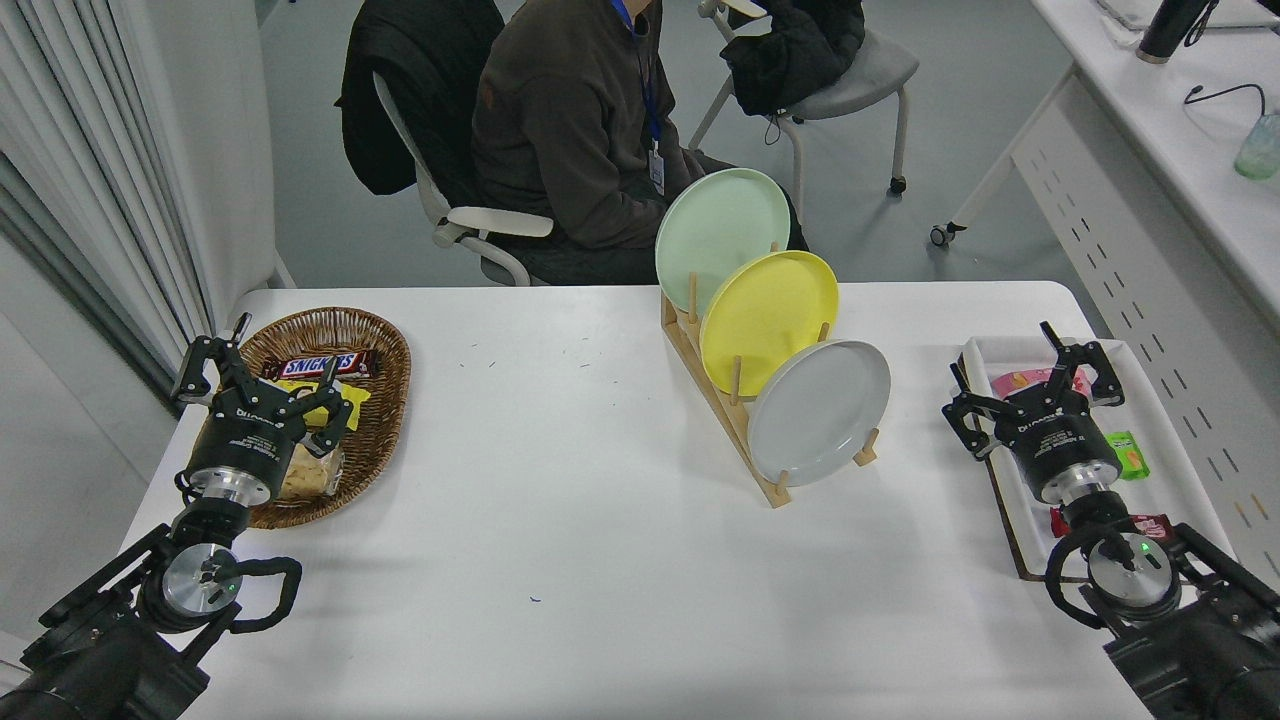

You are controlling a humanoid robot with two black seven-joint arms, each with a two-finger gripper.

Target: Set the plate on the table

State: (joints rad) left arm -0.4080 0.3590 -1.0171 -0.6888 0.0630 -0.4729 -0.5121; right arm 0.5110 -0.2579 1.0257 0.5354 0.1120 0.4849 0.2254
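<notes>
My right claw (1035,385) hangs over the white tray (1180,480) at the right side of the table (560,500), its fingers spread apart and holding nothing. The grey plate (820,412) stands on its edge in the wooden rack (735,415), the nearest of three plates, to the left of my right claw and well apart from it. My left claw (262,375) is parked over the basket (375,400), also spread open.

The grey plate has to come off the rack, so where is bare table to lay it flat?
Bare table lies between the wicker basket and the wooden rack, reaching the near edge. The strip between the plate and white tray is narrower, with the right pincer there.
</notes>
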